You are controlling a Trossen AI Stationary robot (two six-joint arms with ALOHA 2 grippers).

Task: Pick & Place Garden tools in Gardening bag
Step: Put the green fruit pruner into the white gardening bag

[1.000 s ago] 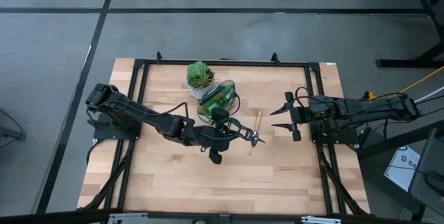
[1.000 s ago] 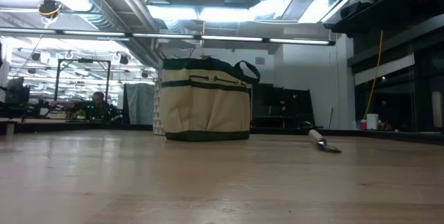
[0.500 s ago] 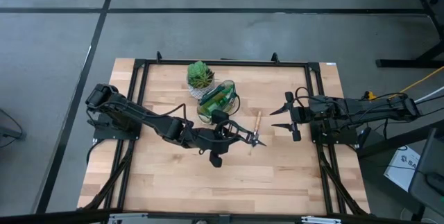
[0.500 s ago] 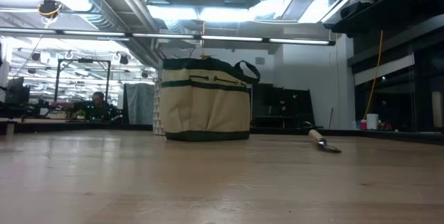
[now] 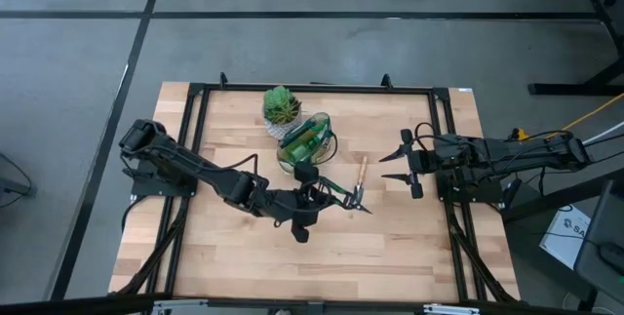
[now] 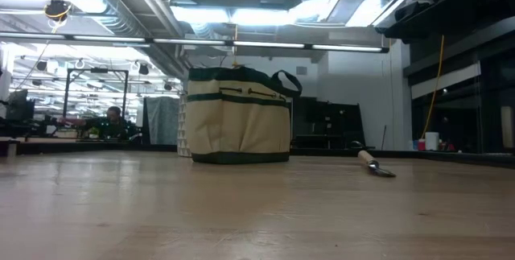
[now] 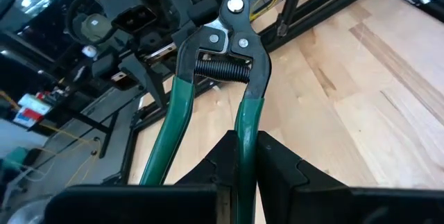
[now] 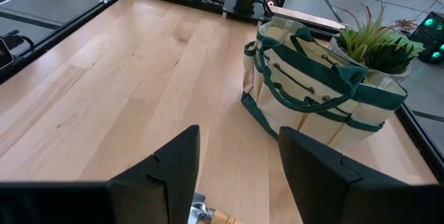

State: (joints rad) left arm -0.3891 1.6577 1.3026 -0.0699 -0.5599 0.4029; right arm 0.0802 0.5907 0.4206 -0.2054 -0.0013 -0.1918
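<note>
My left jaws [image 7: 239, 160] pinch one green handle of the pruning shears [image 7: 229, 57]; the second handle hangs free beside them, and the spring sits exposed between the two. In the high view the shears [image 5: 343, 195] are held above the counter [image 5: 409, 256] at frame centre, just below the gardening bag [image 5: 305, 139].

My right jaws [image 5: 395, 166] stand spread and hold nothing, at centre right of the high view, near the trowel [image 5: 361, 174].

**Locations**
- The gardening bag stands upright at upper centre of the high view, with the potted plant [image 5: 282, 106] just beside it.
- The trowel lies on the counter between the bag and my right jaws. In the low view it [image 6: 375, 164] rests flat at centre right, well apart from the bag [image 6: 239, 115].
- The bag mouth appears to hold green items already.

**Risks, as judged**
- Single-handle grip: the shears may pivot in my left jaws during travel, so the blades may arrive tilted.
- The free handle or blade tip may catch a thin bag handle or the rim, dragging or tipping the bag.
- A tipped bag may push the potted plant, which stands close.
- Early release drops the shears on the counter or onto the trowel.
- The bag opening is narrow and partly filled; misalignment may leave the shears perched on the rim.
</note>
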